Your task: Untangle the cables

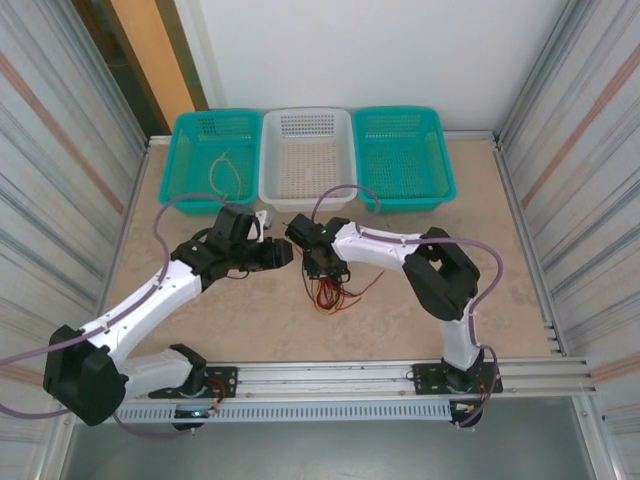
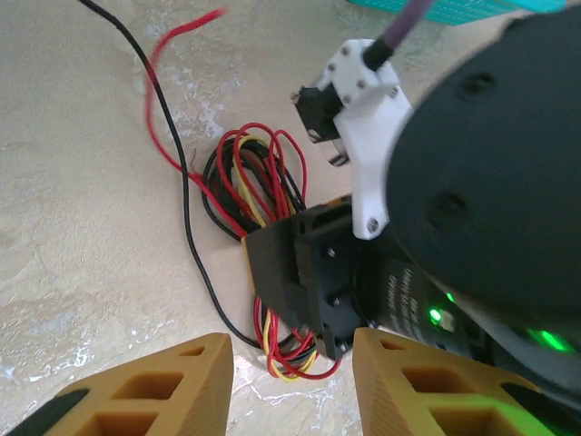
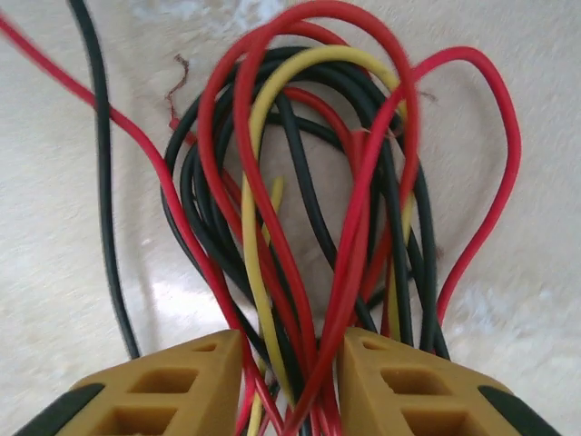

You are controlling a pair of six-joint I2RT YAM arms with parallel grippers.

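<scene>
**Left wrist view: left hand (image 2: 290,386) partly open, tangle of thin red, black and yellow cables (image 2: 259,186) dead ahead, right hand (image 3: 290,386) closing on it**

- Right hand: strands pack the narrow gap between its tan fingers (image 3: 168,386), so I read it as closing on the bundle. The loops fan out away from the fingertips, and that is the tangle's long axis.
- Left hand: holds nothing. The tangle sits just beyond its tips, with the right hand's black body between part of the bundle and the left fingers.
- Key relation: two tails leave the knot on the side away from the right arm, a loose black strand (image 2: 186,204) and a loose red strand (image 2: 152,100). Both run off toward the top-left of the left wrist view. The left hand is the free one and it is close, so those tails are its likely pick.
- Surface: the mottled beige bench (image 2: 82,254) is flat and smooth. Thin wire lying flush on it will probably be hard to pinch.
- Room: the top view shows open bench toward the near edge. The two teal plastic baskets (image 1: 403,155) and the white plastic basket (image 1: 307,150) sit side by side at the far edge. The tight spot is between the two hands, so contact there is the main risk.
</scene>
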